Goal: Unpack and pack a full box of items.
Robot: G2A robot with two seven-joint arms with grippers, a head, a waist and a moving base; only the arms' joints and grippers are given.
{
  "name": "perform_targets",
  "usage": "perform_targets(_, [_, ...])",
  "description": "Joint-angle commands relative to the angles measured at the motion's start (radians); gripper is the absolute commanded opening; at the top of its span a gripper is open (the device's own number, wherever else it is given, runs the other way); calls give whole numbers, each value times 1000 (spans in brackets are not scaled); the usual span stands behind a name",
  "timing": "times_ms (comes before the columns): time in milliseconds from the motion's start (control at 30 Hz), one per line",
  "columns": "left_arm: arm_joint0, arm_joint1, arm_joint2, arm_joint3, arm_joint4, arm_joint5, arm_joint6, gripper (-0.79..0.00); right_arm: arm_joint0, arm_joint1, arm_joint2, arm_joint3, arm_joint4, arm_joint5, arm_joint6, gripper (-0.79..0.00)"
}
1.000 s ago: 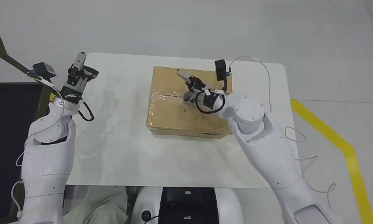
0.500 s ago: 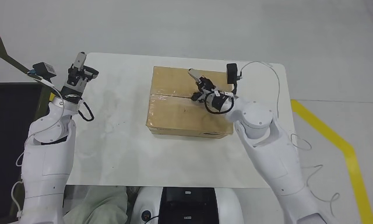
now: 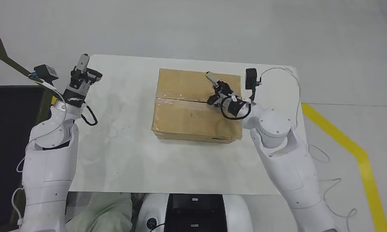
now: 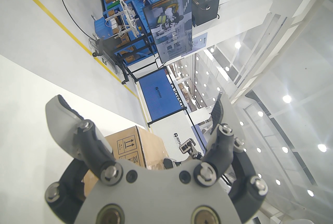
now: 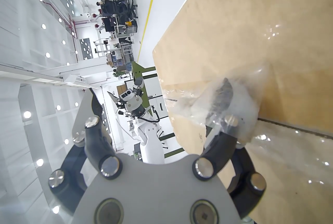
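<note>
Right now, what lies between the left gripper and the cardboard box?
Nothing. In the top view, the stretch of white table between the left gripper and the cardboard box is bare.

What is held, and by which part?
Nothing gripped: left end effector and right end effector are open; clear tape clings to one right fingertip over the box.

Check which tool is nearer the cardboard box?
Right. The right tool is over the top of the cardboard box, near one end; the left tool is well off past the opposite end, apart from it.
</note>
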Motion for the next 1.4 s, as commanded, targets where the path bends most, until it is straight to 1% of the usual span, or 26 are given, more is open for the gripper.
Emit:
perform_targets(0, [0,0,0,0,0,0,0,0,-10,4,4,-18,-20,-6,9,0])
perform_targets(200, [0,0,0,0,0,0,0,0,-40,18,20,-50,-84,-21,46,0])
perform_targets(467, [0,0,0,0,0,0,0,0,-78,28,61,-76,-94,-15,39,0])
perform_targets(1267, [0,0,0,0,0,0,0,0,-198,53,224,-147,-95,2,-65,0])
perform_targets(1367, [0,0,0,0,0,0,0,0,-215,55,246,-173,-86,-10,-86,0])
